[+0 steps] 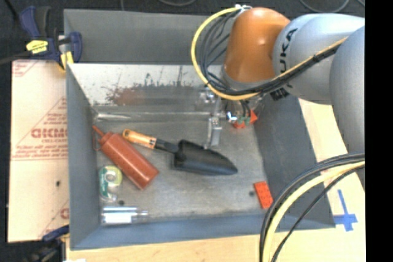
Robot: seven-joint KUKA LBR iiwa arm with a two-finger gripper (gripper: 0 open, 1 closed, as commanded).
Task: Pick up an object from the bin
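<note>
My gripper (213, 137) hangs below the orange wrist cover, in the middle of the bin toward the back. It sits just above the rear edge of a black garden trowel (206, 162), whose blade points right and whose tan handle runs to the left. Whether it touches the trowel I cannot tell. A red-orange squeeze bottle (127, 161) lies on its side to the left of the trowel, nozzle pointing to the back left.
A small roll of clear tape (110, 180) lies at the front left beside the bottle. A clear tube-like thing (124, 215) rests along the front wall. A small red block (263, 194) lies at the front right.
</note>
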